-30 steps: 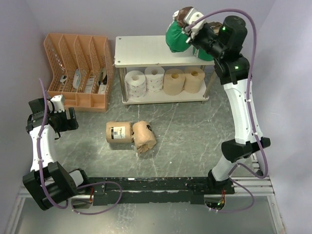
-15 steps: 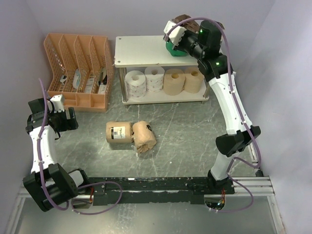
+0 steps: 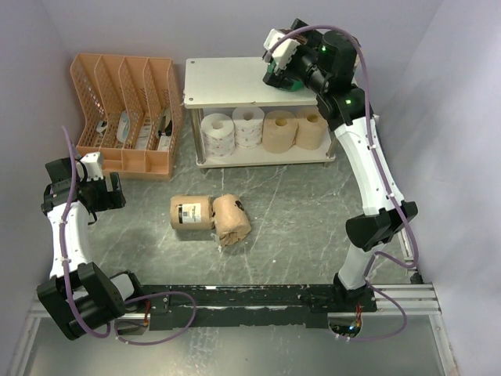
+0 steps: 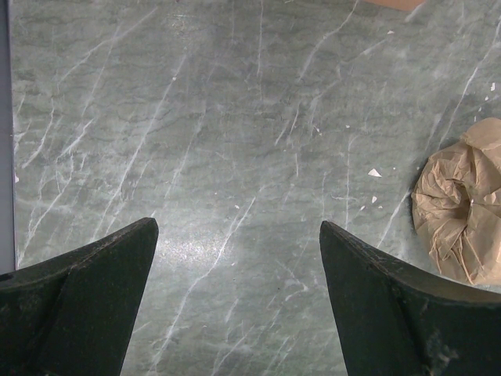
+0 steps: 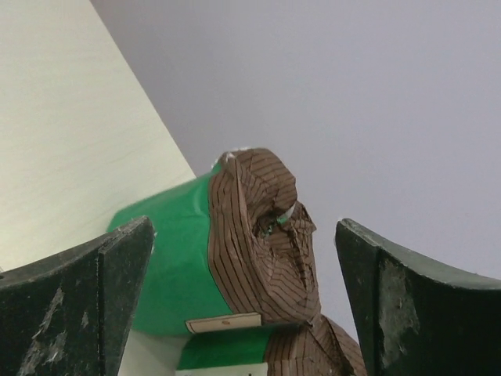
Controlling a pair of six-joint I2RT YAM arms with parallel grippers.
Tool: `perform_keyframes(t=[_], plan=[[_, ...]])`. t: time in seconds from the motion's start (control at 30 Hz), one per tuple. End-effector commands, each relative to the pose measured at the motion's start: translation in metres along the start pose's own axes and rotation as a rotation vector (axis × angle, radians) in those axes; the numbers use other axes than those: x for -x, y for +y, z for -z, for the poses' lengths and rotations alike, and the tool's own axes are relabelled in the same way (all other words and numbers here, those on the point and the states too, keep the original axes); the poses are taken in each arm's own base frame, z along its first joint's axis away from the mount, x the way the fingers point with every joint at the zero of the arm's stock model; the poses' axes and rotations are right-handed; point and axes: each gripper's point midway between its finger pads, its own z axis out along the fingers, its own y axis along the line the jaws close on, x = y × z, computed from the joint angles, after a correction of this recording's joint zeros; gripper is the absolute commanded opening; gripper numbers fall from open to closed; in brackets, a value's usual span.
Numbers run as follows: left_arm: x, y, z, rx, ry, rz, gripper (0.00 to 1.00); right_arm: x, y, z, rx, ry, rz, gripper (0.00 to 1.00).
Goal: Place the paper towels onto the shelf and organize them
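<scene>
Right pincer (image 5: 243,227): fingers spread wide, holding nothing. Green roll (image 5: 172,258) lies between and just past the fingertips, brown end toward the right of the wrist frame, resting on the shelf's (image 3: 227,78) top board (pale surface, upper left of the wrist frame). A second green roll (image 5: 227,354) shows just under it at the bottom edge. I cannot tell whether either finger touches the wrapper. In the top view this pincer sits upper centre-right, over the right rear corner of the top board.

Lower board, left to right in the top view: two white rolls (image 3: 218,133) (image 3: 249,125), then two tan rolls (image 3: 279,129) (image 3: 311,128), all upright in a row, side by side.

Table (image 3: 313,204), centre of frame: two wrapped rolls (image 3: 192,211) (image 3: 231,219) lying touching each other, well apart from the shelf.

Left pincer (image 4: 237,225): fingers wide apart, empty, over bare table (left edge of the top view). One wrapped roll's crumpled end sits at the right edge of its wrist frame.

Orange organizer (image 3: 125,113): upper left, just beside the shelf.
</scene>
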Motion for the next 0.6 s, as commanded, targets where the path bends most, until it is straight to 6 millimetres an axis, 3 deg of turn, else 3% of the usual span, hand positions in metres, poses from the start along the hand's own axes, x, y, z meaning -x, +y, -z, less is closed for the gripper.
perform_keyframes(t=[0.0,0.07,0.17,0.23,0.33,0.43,0.57], plan=[[0.015,0.004,0.006,0.011,-0.044,-0.013,0.96,0.059,-0.031,0.026,-0.057,-0.193,-0.12,1.0],[0.015,0.004,0.006,0.011,-0.041,-0.012,0.96,0.08,-0.024,0.037,-0.005,-0.262,-0.184,1.0],[0.015,0.005,0.006,0.017,-0.043,-0.01,0.96,0.104,0.012,0.058,0.163,-0.363,-0.319,1.0],[0.015,0.006,0.006,0.023,-0.043,-0.008,0.96,0.107,0.053,0.071,0.325,-0.387,-0.422,1.0],[0.016,0.009,0.006,0.044,-0.046,-0.006,0.96,0.103,0.141,0.105,0.64,-0.409,-0.575,1.0],[0.017,0.01,0.007,0.048,-0.054,-0.007,0.96,0.083,0.225,0.132,0.845,-0.339,-0.653,1.0],[0.016,0.009,0.007,0.043,-0.055,-0.009,0.96,0.028,0.304,0.152,0.894,-0.171,-0.593,1.0]])
